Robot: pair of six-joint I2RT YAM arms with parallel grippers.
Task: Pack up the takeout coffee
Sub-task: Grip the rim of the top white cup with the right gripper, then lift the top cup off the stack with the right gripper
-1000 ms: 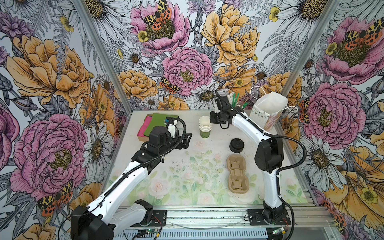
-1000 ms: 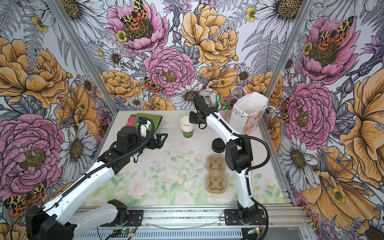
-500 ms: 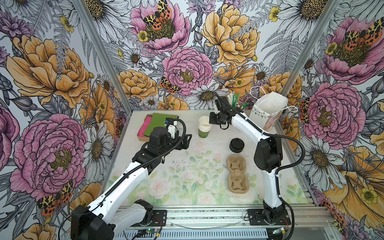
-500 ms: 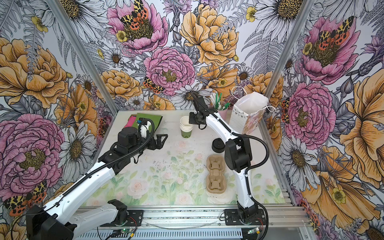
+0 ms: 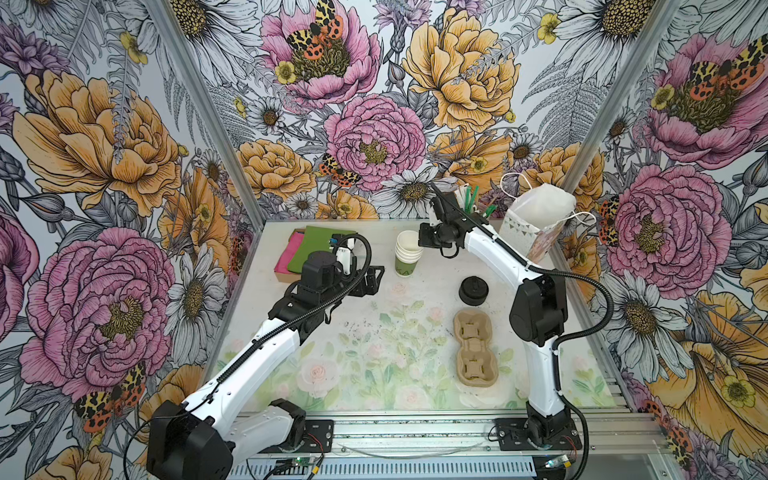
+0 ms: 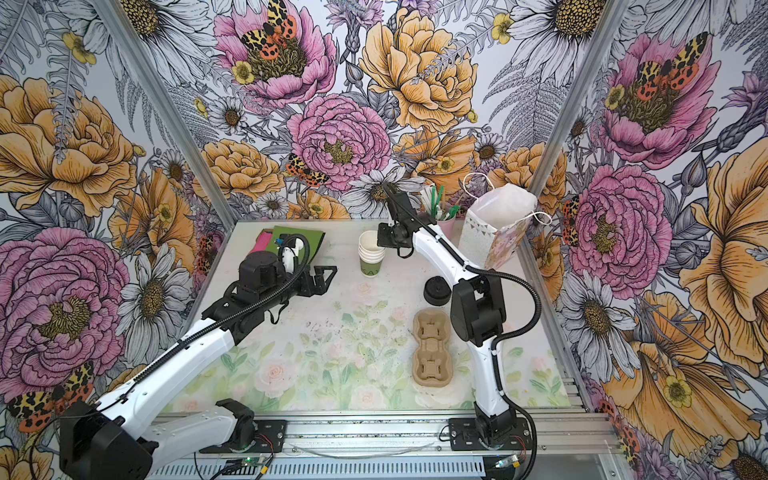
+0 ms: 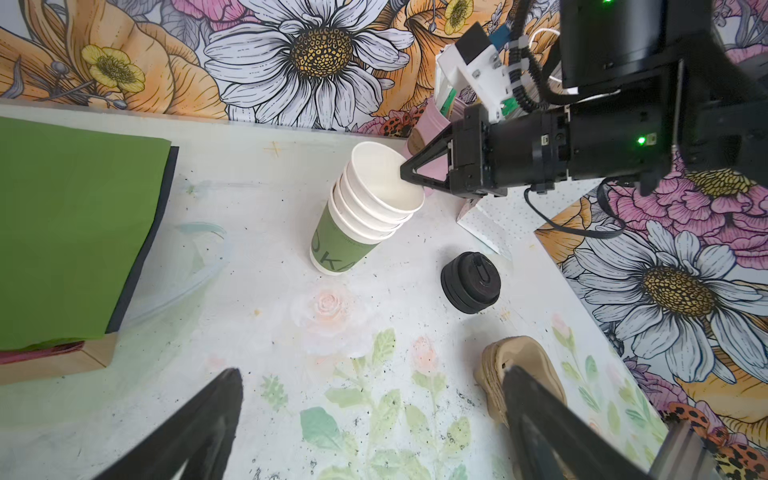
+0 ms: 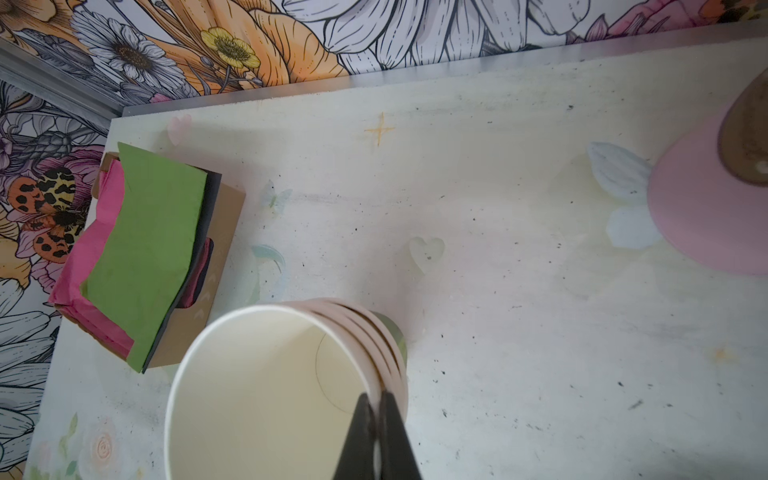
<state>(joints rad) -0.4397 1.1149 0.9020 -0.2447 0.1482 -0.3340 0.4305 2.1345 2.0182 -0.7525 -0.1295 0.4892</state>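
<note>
1. Right wrist view: the right gripper (image 8: 375, 397) has its jaws pinched shut across the rim of the top cup (image 8: 257, 386) of the stack (image 8: 380, 345).
2. The step in hand looks like separating one cup from that stack, which stands at the far middle of the tabletop (image 5: 374, 353).
3. No finished takeout coffee, meaning a cup with its lid on, shows in any view. The black lids (image 5: 473, 290) sit loose, to the right of the stack and nearer.
4. The left gripper (image 5: 372, 280) hovers just left of the stack, jaws spread wide and holding nothing.
5. The next move probably calls for a straight upward lift. Nested cups tend to cling, so the left jaws may need to steady the lower ones.
6. The carrier (image 5: 475, 351) lies near right, and the bag (image 5: 536, 220) stands far right.
</note>
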